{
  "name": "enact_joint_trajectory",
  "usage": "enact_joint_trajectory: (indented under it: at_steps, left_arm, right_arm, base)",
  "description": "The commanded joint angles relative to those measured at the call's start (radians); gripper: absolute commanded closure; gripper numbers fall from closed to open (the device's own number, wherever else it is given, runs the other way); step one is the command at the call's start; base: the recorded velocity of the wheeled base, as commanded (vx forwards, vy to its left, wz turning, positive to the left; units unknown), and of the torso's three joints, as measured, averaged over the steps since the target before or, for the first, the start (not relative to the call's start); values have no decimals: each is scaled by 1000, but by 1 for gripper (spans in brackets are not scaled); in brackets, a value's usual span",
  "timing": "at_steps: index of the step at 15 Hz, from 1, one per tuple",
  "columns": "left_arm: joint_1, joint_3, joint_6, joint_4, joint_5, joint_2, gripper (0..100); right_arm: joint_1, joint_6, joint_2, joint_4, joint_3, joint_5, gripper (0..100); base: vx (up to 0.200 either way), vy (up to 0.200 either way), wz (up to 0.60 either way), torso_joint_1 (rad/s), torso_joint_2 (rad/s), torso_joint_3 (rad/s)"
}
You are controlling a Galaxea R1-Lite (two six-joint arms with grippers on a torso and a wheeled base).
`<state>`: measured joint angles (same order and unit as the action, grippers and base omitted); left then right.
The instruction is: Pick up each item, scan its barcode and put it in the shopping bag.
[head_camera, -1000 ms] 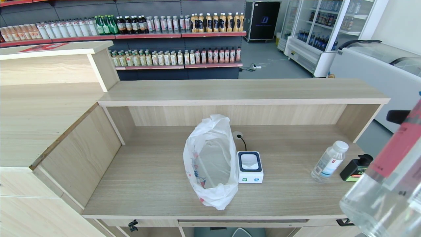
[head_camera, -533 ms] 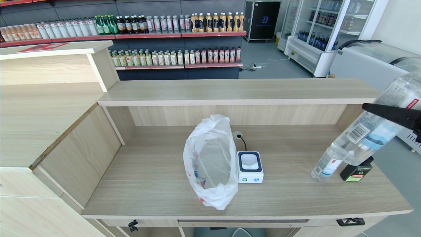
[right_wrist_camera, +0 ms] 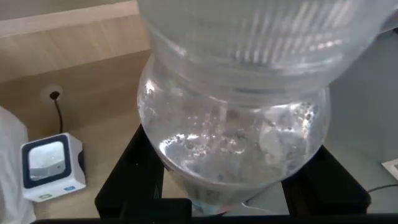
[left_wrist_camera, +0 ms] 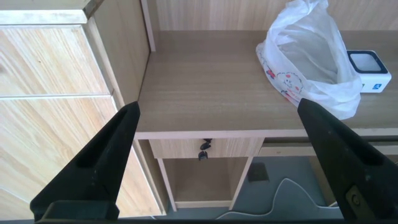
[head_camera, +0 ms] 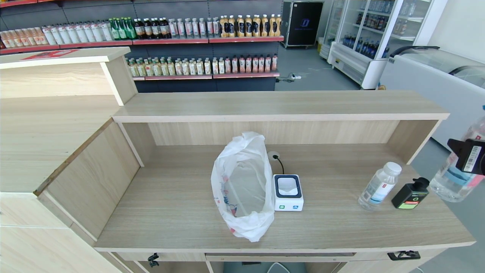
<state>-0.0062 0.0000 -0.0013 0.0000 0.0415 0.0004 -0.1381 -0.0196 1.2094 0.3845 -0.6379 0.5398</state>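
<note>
Right gripper [head_camera: 470, 156], clamped on held bottle [head_camera: 452, 184], has dropped rightward; left gripper [left_wrist_camera: 217, 162] spread apart. Water bottles: two, with standing bottle [head_camera: 379, 185]; one black bottle [head_camera: 410, 195], scanner [head_camera: 288, 191], bag [head_camera: 222, 182].

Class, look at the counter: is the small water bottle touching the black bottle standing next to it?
Apart. The head view shows a strip of bare counter between the small water bottle and the black bottle.

pale wood-grain counter [head_camera: 341, 223]. shopping bag [head_camera: 242, 185] white and see-through, with red and blue print. scanner [head_camera: 288, 192] white, dark frame on top, small green mark in front. small bottle [head_camera: 379, 185] clear, white cap, white, blue and red label. black bottle [head_camera: 410, 194], green label. big clear bottle [head_camera: 452, 182], blue and pink label, in the black right gripper [head_camera: 469, 156].
</note>
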Motion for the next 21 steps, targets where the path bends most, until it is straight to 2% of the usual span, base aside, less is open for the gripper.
enact_joint_trajectory:
  at_steps: [1, 6, 11, 15, 17, 18, 21]
  left_arm:
    - [0, 0, 0, 0, 0, 1, 0]
    - [0, 0, 0, 0, 0, 1, 0]
    - [0, 0, 0, 0, 0, 1, 0]
    - [0, 0, 0, 0, 0, 1, 0]
    - [0, 0, 0, 0, 0, 1, 0]
    - [0, 0, 1, 0, 0, 1, 0]
    - [0, 0, 0, 0, 0, 1, 0]
  right_arm:
    - [2, 6, 68, -24, 4, 11, 100]
    - [45, 142, 73, -36, -22, -228, 100]
    - [94, 247, 191, 109, -34, -333, 100]
    - [114, 268, 329, 237, -42, -357, 100]
    - [140, 323, 403, 335, -42, -432, 100]
    - [158, 375, 424, 367, -40, -517, 100]
    - [247, 535, 503, 491, -37, -863, 100]
  base:
    - [0, 0, 0, 0, 0, 0]
    - [0, 0, 480, 1, 0, 2]
    - [0, 0, 600, 6, 1, 2]
    - [0, 0, 0, 0, 0, 0]
    - [0, 0, 0, 0, 0, 0]
    - [0, 0, 0, 0, 0, 0]
    - [0, 0, 0, 0, 0, 0]
